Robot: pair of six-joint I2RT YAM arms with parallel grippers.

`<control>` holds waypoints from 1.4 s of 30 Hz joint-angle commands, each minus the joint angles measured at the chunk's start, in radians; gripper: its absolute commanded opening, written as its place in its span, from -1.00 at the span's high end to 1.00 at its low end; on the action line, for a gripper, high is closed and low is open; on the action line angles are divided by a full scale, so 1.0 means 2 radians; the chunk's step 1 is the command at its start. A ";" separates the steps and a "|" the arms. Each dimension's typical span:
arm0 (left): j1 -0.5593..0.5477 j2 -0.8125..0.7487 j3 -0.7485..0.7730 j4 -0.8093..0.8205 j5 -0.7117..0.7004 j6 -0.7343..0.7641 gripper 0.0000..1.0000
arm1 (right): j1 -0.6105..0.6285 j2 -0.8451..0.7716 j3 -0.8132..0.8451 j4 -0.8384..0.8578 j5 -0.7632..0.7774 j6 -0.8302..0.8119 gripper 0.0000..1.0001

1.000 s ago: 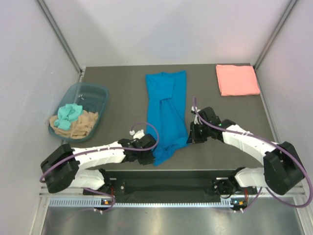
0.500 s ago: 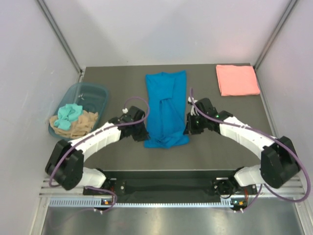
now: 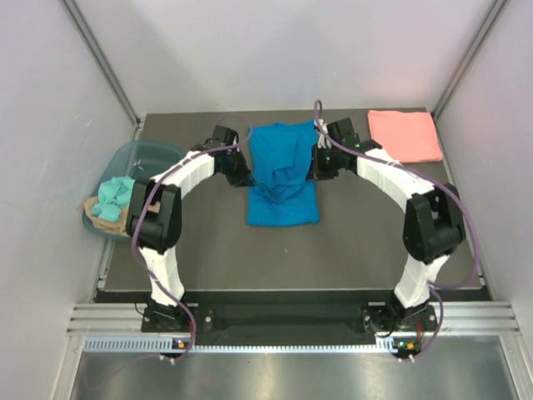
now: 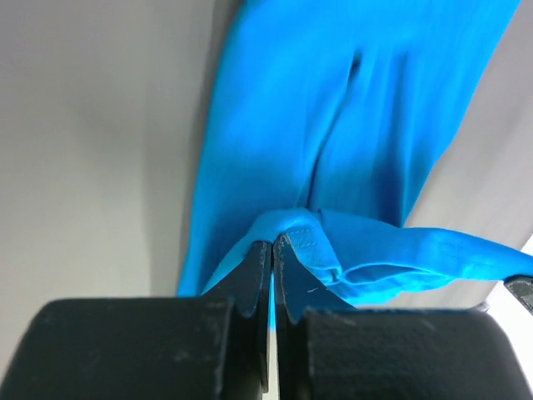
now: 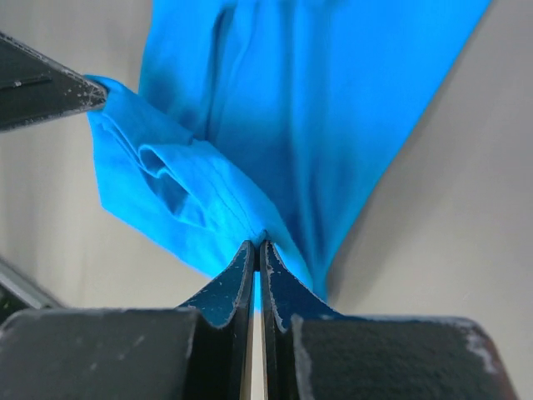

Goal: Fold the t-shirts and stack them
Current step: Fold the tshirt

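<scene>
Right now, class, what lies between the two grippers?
The blue t-shirt, its raised fold spanning from the left gripper to the right gripper; the top view shows it.

Soft matt blue cloth t-shirt [image 3: 283, 207], matt grey table [image 3: 358, 242], translucent plastic tub [image 3: 160, 157]

The left arm [image 3: 187, 177] and right arm [image 3: 385, 177] look alike: white shell links joined by chunky black joint housings. A thin purple cable [image 3: 476, 250] loops along each. The bases [image 3: 400, 321] are black. The left gripper [image 4: 272, 243] and right gripper [image 5: 256, 244] have matte black, faintly scuffed fingers [image 4: 248, 279] that taper to thin tips.
</scene>
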 commanded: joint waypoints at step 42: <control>0.052 0.188 0.306 0.007 -0.040 0.025 0.00 | -0.102 0.243 0.280 0.042 -0.074 -0.001 0.55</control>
